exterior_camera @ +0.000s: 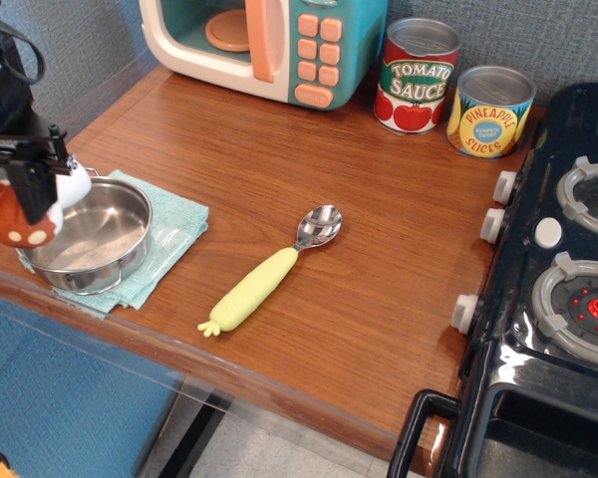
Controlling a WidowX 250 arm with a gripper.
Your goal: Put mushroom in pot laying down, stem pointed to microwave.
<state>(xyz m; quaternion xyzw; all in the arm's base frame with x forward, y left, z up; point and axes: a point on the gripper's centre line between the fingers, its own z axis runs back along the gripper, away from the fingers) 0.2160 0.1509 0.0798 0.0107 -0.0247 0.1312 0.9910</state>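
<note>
**Mushroom held at the pot's left rim**

At the far left of the worktop [309, 199], the black hand [30, 184] was clamped on the mushroom [25, 217], gripping it across the middle. Its rust-brown spotted cap hung low at about 7 o'clock, and the cream-white stem [72, 184] stuck out at about 1 o'clock, roughly toward the microwave [269, 45]. The toy was tilted and sat over the left rim of the stainless steel pot [90, 239]; whether it touched the rim could not be told.

The pot stood upright on a folded teal cloth [174, 224] near the front left edge of the worktop. From the pot, a spoon [269, 271] with a yellow-green handle lay at 3 o'clock, well apart, its metal bowl pointing to 1 o'clock. The microwave stood at the back of the worktop, with a tomato sauce can [419, 75] just beside it on the right and a pineapple slices can [490, 112] next to that. A dark toy stove [558, 249] adjoined the worktop's right edge.
</note>
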